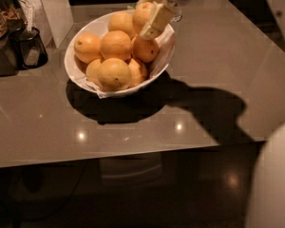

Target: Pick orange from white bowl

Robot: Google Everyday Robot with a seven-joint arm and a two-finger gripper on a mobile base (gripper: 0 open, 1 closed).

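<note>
Several oranges (115, 44) in white bowl (70, 66), end effector (153, 22) at far orange (137, 17)

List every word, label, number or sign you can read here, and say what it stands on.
None: no readable text anywhere.
The oranges, the white bowl and the pincer, above the bowl's far right rim, bear no visible lettering.
Any marking on the dark cup at left cannot be made out.

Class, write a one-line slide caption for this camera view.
End effector at the topmost orange in a white bowl piled with oranges on a grey table.
</note>
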